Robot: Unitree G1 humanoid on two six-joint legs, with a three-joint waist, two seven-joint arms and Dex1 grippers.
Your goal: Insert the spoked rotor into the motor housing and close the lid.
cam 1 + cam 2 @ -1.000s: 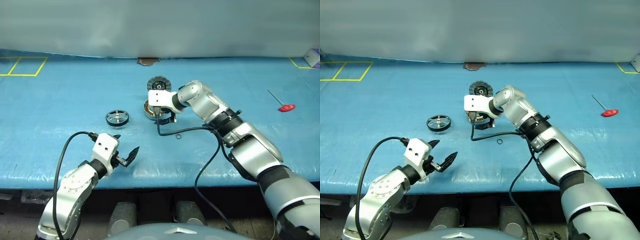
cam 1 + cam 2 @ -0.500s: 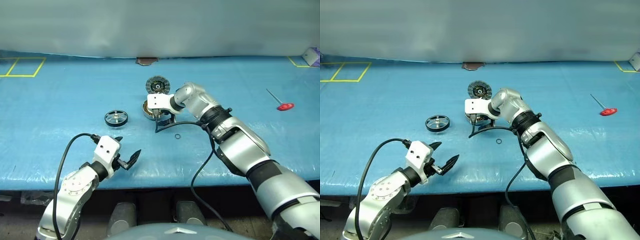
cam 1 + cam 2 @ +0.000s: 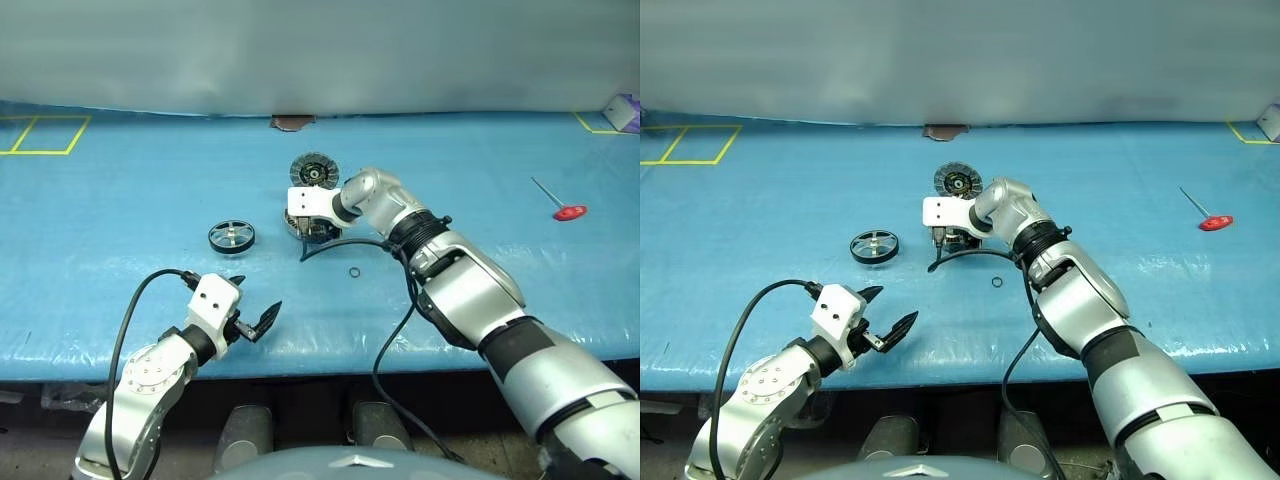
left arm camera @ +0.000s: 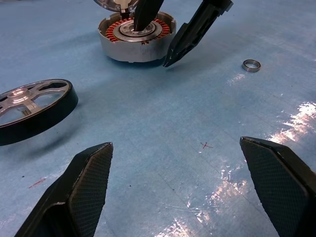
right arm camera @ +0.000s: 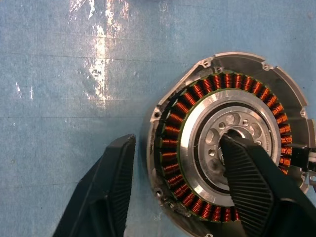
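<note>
A blue tabletop (image 3: 120, 190) seen from above. Near the front left, the left tool (image 3: 252, 310) hovers with its ridged black fingers spread wide, holding nothing. Farther back lies the spoked rotor (image 3: 231, 236), black-rimmed with silver spokes. To its right, the right tool (image 5: 182, 190) straddles the motor housing (image 4: 136, 37): one finger on the silver centre, one outside the wall, jaws part-open. The wrist view shows copper windings. Behind sits the ribbed grey lid (image 3: 314, 170); a small metal ring (image 3: 354, 272) lies nearer.

Right hand (image 3: 952, 236) on motor housing (image 3: 958, 238)
</note>
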